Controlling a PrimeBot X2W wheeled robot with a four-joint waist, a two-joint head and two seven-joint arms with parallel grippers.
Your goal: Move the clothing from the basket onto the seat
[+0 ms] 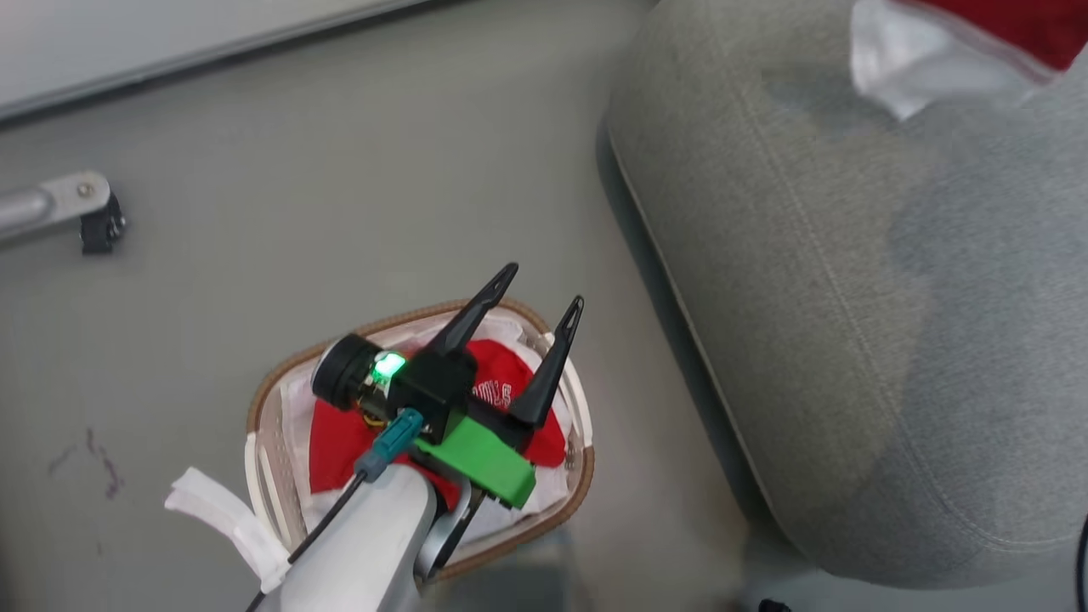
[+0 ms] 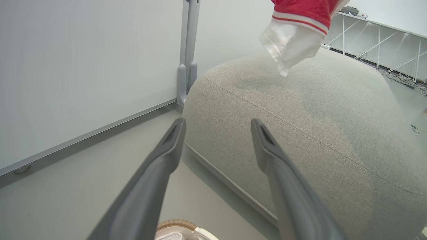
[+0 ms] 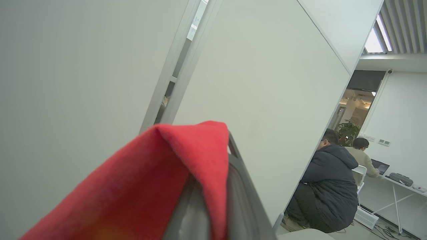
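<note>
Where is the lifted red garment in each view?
Head view: top right corner, red garment over the seat.
Left wrist view: red garment at top edge, right of centre, above the seat.
Right wrist view: red garment lower centre, clamped in the right tool.
Shared landmark: the grey seat, in head and left wrist views.

seat [image 1: 850,323]: light-grey woven cloth, matt, slightly coarse, stitched seam
clothing [image 3: 143,186]: red cloth, soft, fuzzy, matt; white trim looks smoother
basket [image 1: 391,322]: smooth white plastic wall, brown woven rim
liner [image 1: 293,406]: thin white cloth, crumpled
left claw [image 1: 544,285]: dark matt plastic fingers on a smooth green plastic mount [image 1: 480,459]
floor [image 1: 340,170]: grey, smooth, faint sheen
wall panel [image 2: 66,66]: white, smooth, matt, edged in metal
</note>
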